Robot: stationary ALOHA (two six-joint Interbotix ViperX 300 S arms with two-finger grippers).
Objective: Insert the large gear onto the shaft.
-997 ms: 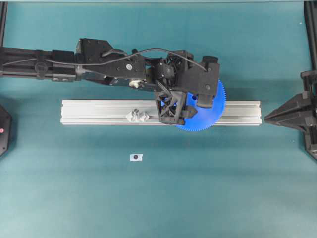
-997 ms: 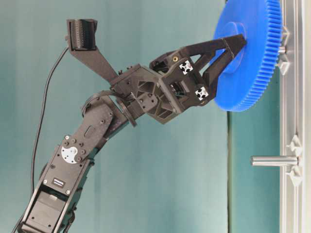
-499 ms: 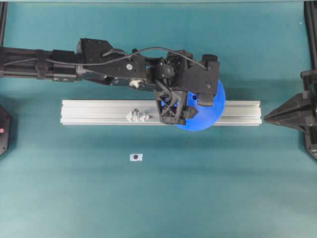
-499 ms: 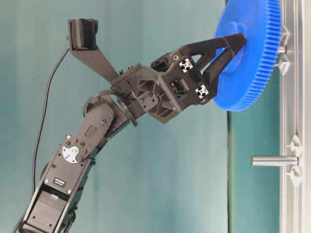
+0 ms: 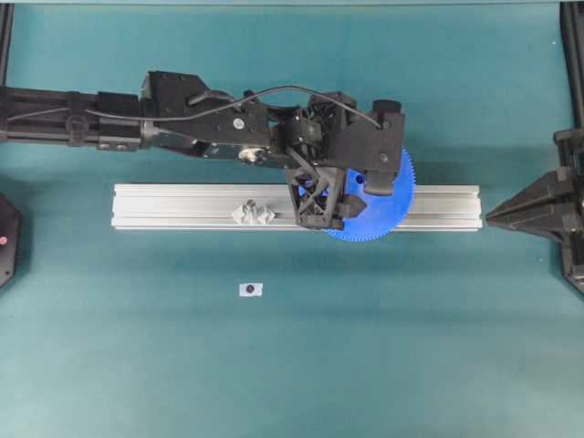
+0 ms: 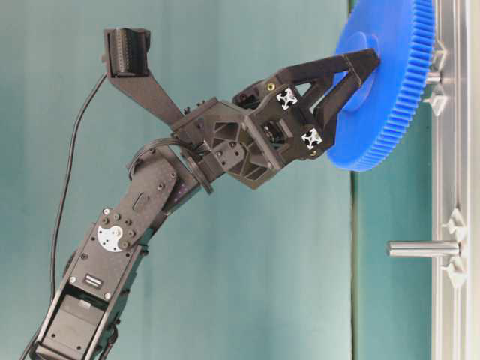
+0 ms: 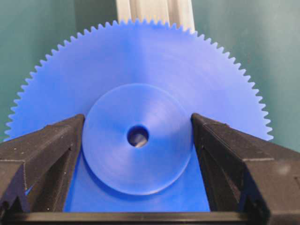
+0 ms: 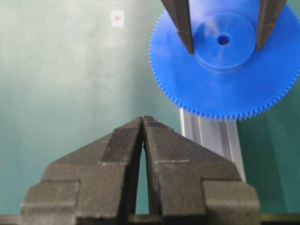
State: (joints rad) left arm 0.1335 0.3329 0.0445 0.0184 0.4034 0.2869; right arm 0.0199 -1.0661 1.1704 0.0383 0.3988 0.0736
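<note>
Left end effector (image 7: 136, 136) grips the large gear (image 7: 140, 84) by its hub

large gear (image 6: 382, 82) blue, toothed, flat over rail; shaft (image 6: 422, 248) upright, bare, apart.

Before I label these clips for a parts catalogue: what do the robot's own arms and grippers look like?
Both are matte black. The left gripper has long tapering fingers on a lattice-ribbed printed body with small white cross-shaped fittings, and a boxy black camera on an angled bracket. A thin black cable loops along the left arm, whose flat plates carry silver screws and a round silver hub. The right gripper has wedge-shaped fingers with finely ridged faces.
</note>
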